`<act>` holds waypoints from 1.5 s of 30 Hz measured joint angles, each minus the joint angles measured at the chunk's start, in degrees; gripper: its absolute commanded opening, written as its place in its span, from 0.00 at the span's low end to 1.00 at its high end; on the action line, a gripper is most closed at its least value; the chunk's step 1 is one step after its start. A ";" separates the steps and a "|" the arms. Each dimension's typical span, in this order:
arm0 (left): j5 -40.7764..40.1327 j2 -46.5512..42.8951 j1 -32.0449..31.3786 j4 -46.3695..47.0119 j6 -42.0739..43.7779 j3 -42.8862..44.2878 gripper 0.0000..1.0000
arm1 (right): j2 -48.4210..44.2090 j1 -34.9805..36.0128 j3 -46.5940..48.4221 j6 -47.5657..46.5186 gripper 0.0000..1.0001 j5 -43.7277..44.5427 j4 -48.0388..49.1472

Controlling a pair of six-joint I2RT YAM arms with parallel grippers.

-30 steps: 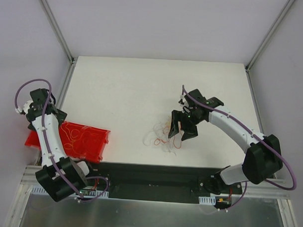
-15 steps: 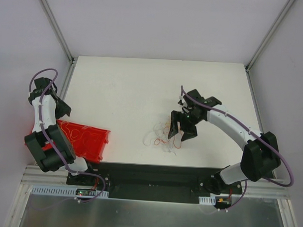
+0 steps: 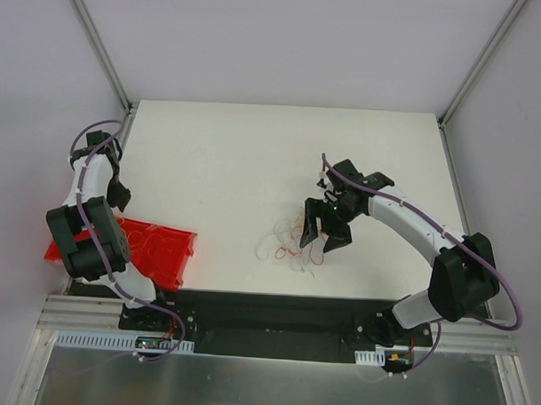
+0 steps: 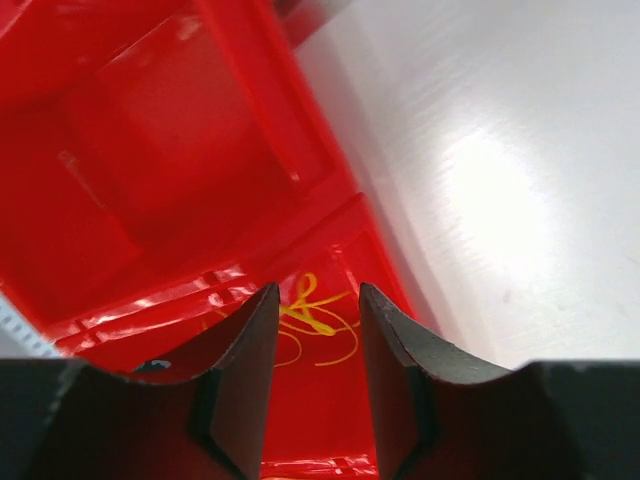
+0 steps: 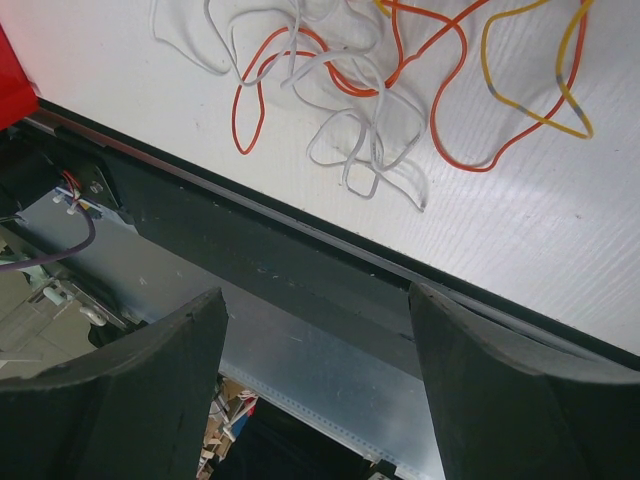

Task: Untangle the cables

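Cables (image 3: 291, 245) lie tangled just beside the wide-open, empty right gripper (image 3: 324, 233).

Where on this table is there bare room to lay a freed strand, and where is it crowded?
Bare: the far half of the table, and the strip between red bin and cables. Crowded: around the cables, by the right gripper.

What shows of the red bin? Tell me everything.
The red bin looks like glossy, translucent plastic, split by walls into compartments. It sits flat at the table's near left corner, partly hidden by the left arm. Thin yellow wire strands lie curled in one compartment. The left pincer hovers above it, apart from it.
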 measured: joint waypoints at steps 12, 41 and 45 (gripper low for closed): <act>-9.51 0.92 -0.63 -4.46 -7.39 -0.74 0.40 | 0.00 -0.07 0.00 -0.22 0.76 0.02 0.00; 11.19 -30.38 -2.03 -9.22 -14.51 -22.53 0.71 | -6.84 -0.17 -4.22 -0.13 0.76 -0.07 2.23; 13.18 -33.53 -2.08 -9.31 -16.52 -24.37 0.66 | -7.50 -0.17 -4.90 0.04 0.76 -0.09 2.56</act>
